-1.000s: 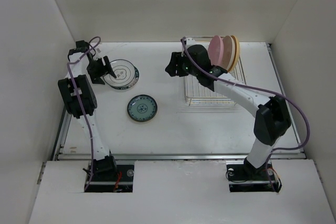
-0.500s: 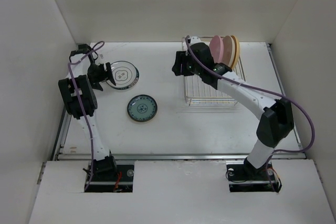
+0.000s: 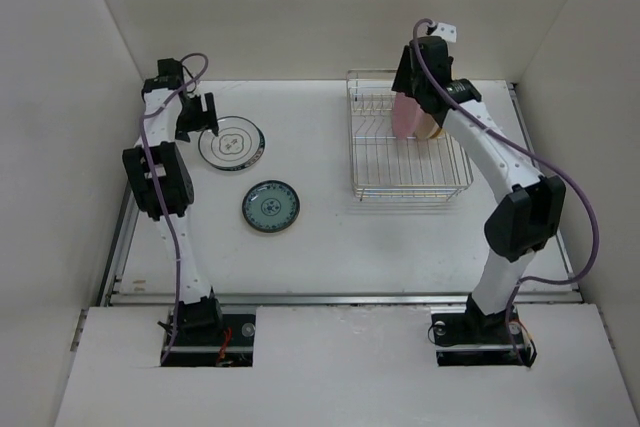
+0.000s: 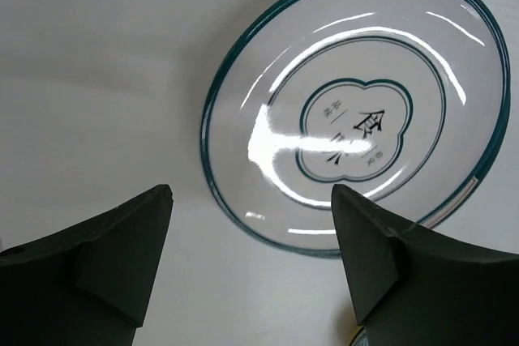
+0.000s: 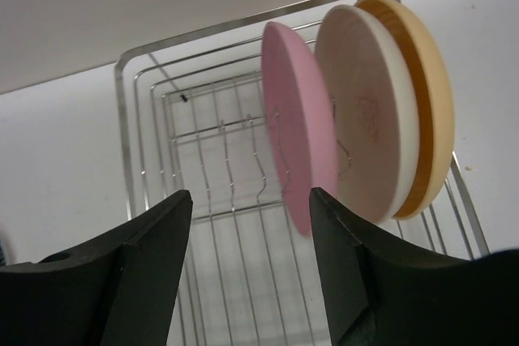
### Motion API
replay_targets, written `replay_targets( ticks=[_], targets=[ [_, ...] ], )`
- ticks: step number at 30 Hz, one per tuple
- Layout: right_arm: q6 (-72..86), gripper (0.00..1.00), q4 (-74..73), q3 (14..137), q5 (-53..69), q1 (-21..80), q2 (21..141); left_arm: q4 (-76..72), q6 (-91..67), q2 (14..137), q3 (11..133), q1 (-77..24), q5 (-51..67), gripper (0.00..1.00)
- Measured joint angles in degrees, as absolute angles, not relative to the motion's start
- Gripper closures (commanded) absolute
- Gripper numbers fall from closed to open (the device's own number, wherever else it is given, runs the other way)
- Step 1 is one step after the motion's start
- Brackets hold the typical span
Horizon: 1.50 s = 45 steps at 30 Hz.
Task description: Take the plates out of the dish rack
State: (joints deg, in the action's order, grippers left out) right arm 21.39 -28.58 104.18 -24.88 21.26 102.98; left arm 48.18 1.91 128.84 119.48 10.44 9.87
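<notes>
The right hand hangs over the dish rack with its two fingers spread wide and nothing between them. Just ahead of it, the pink plate stands on edge in the dividers. Its rim runs away from the hand and lines up just inside the finger on that plate's side. It is the nearest plate to the hand. The cream plate stands beyond it and the orange-yellow plate farthest off, the three close together like upright leaves. A pinch would likely have to straddle the pink plate's thin rim, so the hand seems to need a slight shift towards that side first.

The pink plate looks matt and smooth. The cream one has a thick white edge and a faint motif, and the rack is thin, shiny wire.

The left hand is well apart from the rack, also wide and empty. It sits above the ringed plate, which is glossy and flat on the table. The teal plate lies flat nearby.
</notes>
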Motion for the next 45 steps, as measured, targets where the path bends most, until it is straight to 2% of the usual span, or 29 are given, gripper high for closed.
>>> replay_targets(
  ticks=[13, 16, 17, 20, 21, 24, 26, 37, 45],
  targets=[
    [21.4, 0.35, -32.0, 110.8, -28.8, 16.9, 116.8, 47.6, 2.5, 136.5, 120.5, 6.7, 6.4, 0.23],
    [21.1, 0.45, -32.6, 110.8, -29.8, 16.6, 116.9, 47.6, 2.5, 136.5, 120.4, 7.0, 6.2, 0.23],
    [21.0, 0.55, -32.5, 110.8, -30.1, 16.6, 116.9, 47.6, 2.5, 136.4, 120.3, 7.0, 6.2, 0.23],
    [20.4, 0.71, -32.6, 110.8, -30.5, 16.6, 116.9, 47.4, 2.5, 136.2, 119.9, 7.0, 6.2, 0.23],
    [20.1, 0.82, -32.6, 110.8, -30.7, 16.6, 116.9, 47.3, 2.5, 135.9, 119.5, 7.0, 6.2, 0.23],
    [17.2, 0.95, -33.9, 110.6, -33.2, 16.5, 116.9, 47.4, 2.5, 134.6, 117.9, 7.0, 6.1, 0.23],
    [15.9, 1.00, -34.4, 110.6, -34.9, 16.5, 116.9, 47.8, 2.5, 133.2, 116.8, 7.0, 6.1, 0.22],
    [11.6, 1.00, -34.8, 107.7, -45.5, 18.8, 110.0, 49.3, 2.5, 122.3, 115.1, 6.8, 10.5, 0.22],
    [7.4, 1.00, -30.8, 108.5, -53.6, 25.4, 98.8, 51.4, 2.5, 121.4, 114.8, 6.8, 13.5, 0.22]
  ],
)
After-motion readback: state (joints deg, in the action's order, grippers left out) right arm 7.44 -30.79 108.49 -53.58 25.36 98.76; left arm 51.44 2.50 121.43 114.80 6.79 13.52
